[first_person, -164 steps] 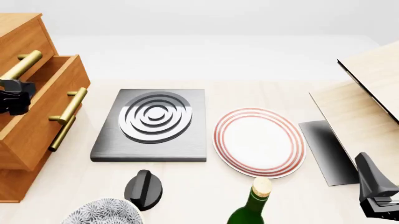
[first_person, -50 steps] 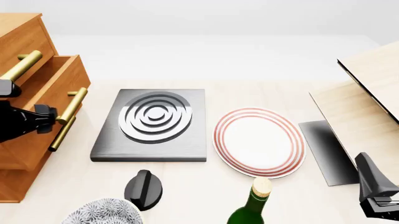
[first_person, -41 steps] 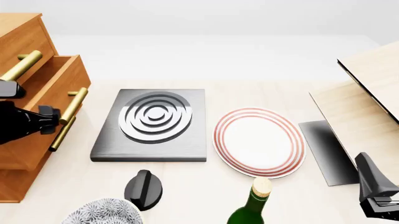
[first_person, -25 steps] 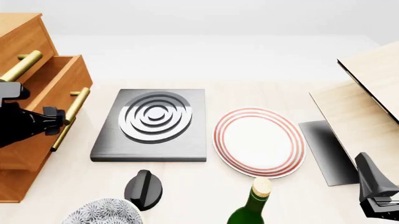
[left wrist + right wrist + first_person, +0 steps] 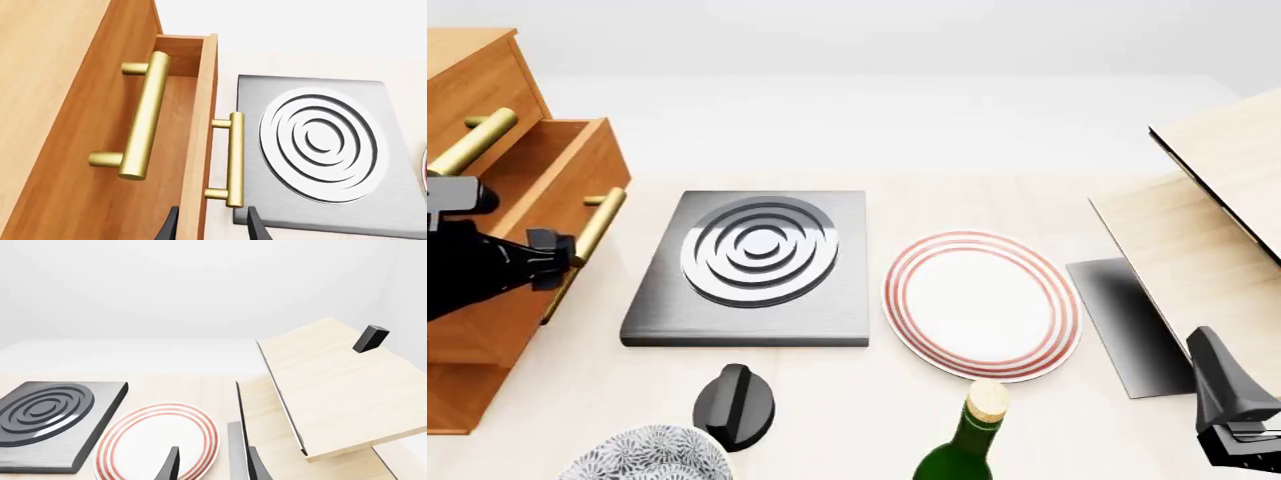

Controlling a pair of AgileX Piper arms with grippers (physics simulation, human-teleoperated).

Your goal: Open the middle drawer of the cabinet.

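Note:
The cabinet (image 5: 467, 90) stands at the left edge of the table, orange-brown wood with brass bar handles. Its middle drawer (image 5: 554, 190) is pulled partway out, its handle (image 5: 598, 222) facing the table's middle. My left gripper (image 5: 554, 262) is at the lower end of that handle. In the left wrist view my left gripper (image 5: 211, 225) is open, its fingers straddling the drawer's front panel (image 5: 203, 130) and the end of the handle (image 5: 233, 160). The top drawer's handle (image 5: 143, 120) sits further back. My right gripper (image 5: 1228, 415) hangs open at the near right, holding nothing (image 5: 210, 465).
A dark slab with silver concentric rings (image 5: 754, 265) lies beside the cabinet, then a red-rimmed white plate (image 5: 981, 305). Near the front edge are a black knob (image 5: 737, 405), a patterned bowl (image 5: 647, 455) and a green bottle (image 5: 968, 445). A pale plywood box (image 5: 1214, 220) stands at the right.
My left gripper came from beside the cabinet to the middle drawer's handle and moved right. The drawer front has slid a little further out. The right arm has not moved.

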